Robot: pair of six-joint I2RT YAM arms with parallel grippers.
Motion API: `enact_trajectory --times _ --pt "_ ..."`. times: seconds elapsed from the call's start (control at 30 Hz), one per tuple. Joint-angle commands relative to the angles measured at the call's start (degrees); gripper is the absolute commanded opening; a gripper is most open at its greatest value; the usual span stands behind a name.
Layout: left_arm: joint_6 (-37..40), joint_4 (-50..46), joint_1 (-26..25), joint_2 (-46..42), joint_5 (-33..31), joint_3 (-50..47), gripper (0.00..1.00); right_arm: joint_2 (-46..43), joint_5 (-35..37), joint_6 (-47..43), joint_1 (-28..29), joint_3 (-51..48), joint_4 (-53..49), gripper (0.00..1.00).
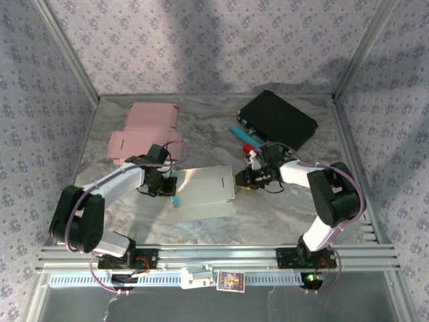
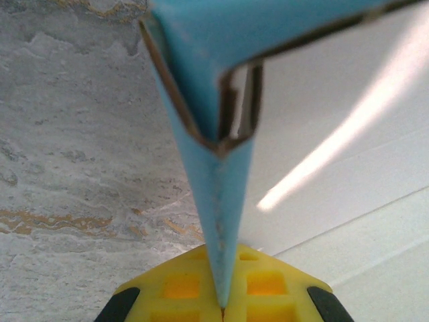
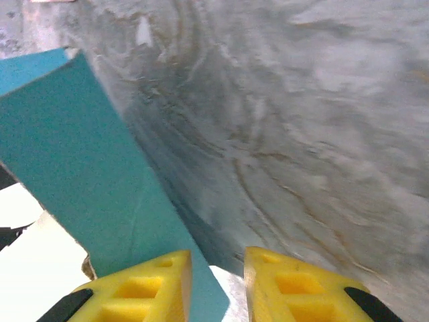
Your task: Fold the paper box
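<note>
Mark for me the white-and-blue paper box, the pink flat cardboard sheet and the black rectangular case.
white-and-blue paper box (image 1: pixel 201 191), top external view, middle of its white panel.
pink flat cardboard sheet (image 1: pixel 142 134), top external view, its centre.
black rectangular case (image 1: pixel 279 121), top external view, centre of its top.

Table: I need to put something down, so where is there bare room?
The table is bare at the back between the pink blank and the black case, and along the near edge below the paper box. The middle is crowded around it.

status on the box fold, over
left gripper shut on paper box edge; right gripper open at its blue flap; box not yet folded; pink carton blank lies apart
</note>
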Motion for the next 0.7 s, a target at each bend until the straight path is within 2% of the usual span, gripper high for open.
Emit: enact_trajectory --times 0.0,0.67 --pt "0.3 -0.6 -0.3 0.0 -1.1 -0.2 0.0 0.0 -2.4 1.1 0.4 0.4 3.4 0.29" --pt "0.9 -1.0 -0.3 0.6 -1.1 0.6 0.0 0.7 -2.6 0.5 3.8 2.2 3.4 0.3"
